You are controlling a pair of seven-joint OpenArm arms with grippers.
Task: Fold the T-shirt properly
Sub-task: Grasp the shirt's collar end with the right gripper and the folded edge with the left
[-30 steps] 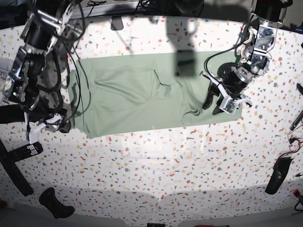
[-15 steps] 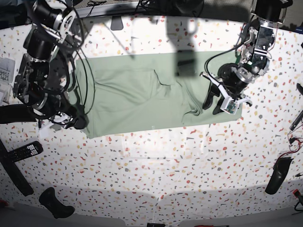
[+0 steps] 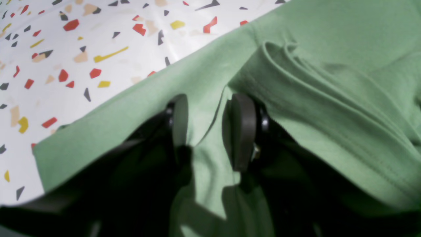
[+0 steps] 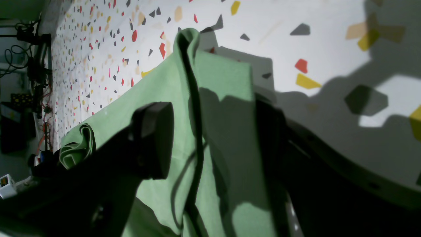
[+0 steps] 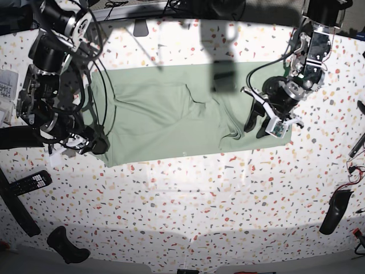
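The pale green T-shirt [image 5: 165, 114] lies spread flat across the speckled table [image 5: 188, 205], with a few creases near its middle and right. My left gripper [image 5: 258, 124] rests on the shirt's right end. In the left wrist view its jaws [image 3: 207, 128] stand slightly apart with a ridge of the shirt [image 3: 329, 98] rising between them. My right gripper [image 5: 96, 145] is at the shirt's lower left corner. In the right wrist view it [image 4: 212, 125] is wide open, straddling the shirt's folded edge [image 4: 223, 85].
A remote control [image 5: 28, 182] and a long black bar [image 5: 17, 208] lie at the left edge. A black object [image 5: 68, 245] sits at the lower left and another [image 5: 336, 211] at the lower right. A white box [image 5: 7, 85] is at far left.
My right arm has swung inward to the shirt's lower left corner. My left gripper has stayed on the shirt's right end.
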